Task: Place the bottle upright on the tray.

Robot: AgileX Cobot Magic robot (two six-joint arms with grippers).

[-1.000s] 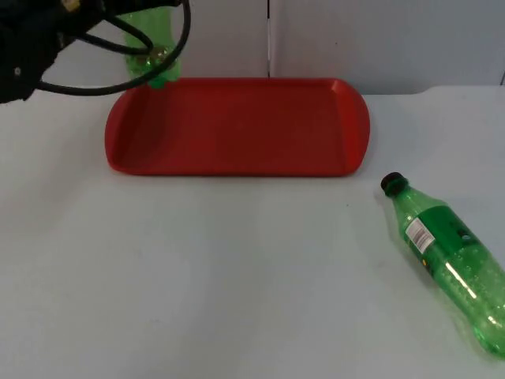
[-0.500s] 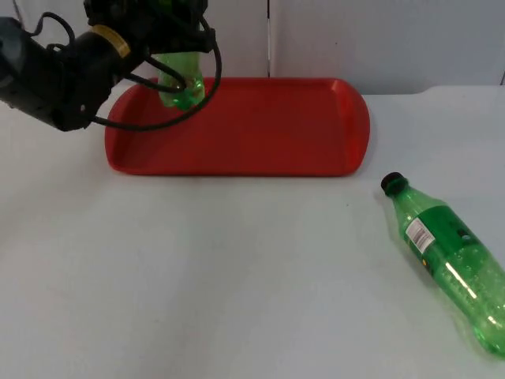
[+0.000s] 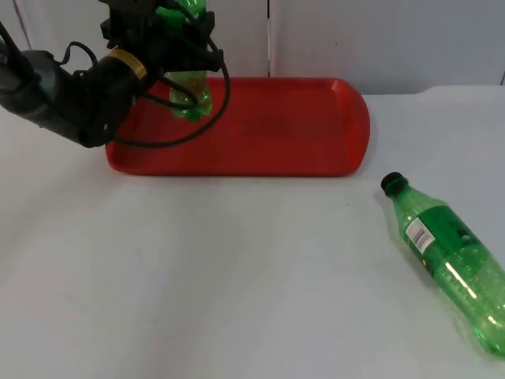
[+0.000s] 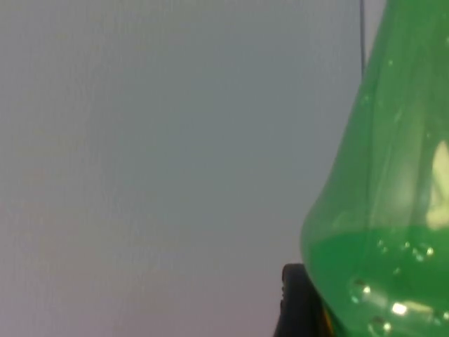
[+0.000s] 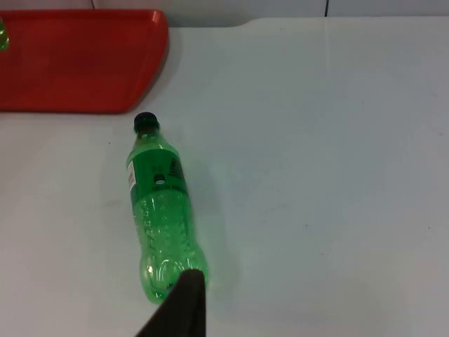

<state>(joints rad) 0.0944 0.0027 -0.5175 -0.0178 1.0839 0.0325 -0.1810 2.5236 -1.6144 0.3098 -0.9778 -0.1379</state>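
Observation:
My left gripper (image 3: 180, 49) is shut on a green bottle (image 3: 189, 93), which it holds roughly upright with the base down over the back left part of the red tray (image 3: 268, 134). I cannot tell whether the base touches the tray. The left wrist view has the same bottle (image 4: 393, 210) close up against the grey wall. A second green bottle (image 3: 450, 257) with a black cap lies on its side on the table at the right. My right gripper (image 5: 184, 309) hovers open, high above the table and away from this lying bottle (image 5: 160, 203).
The tray's middle and right parts (image 5: 77, 63) are bare. The grey partition wall (image 3: 379, 39) stands right behind the tray. White table (image 3: 221, 284) stretches open in front of the tray and left of the lying bottle.
My left arm has swung in from the upper left corner, carrying its bottle to the right and over the tray's back left part. The lying bottle has not moved.

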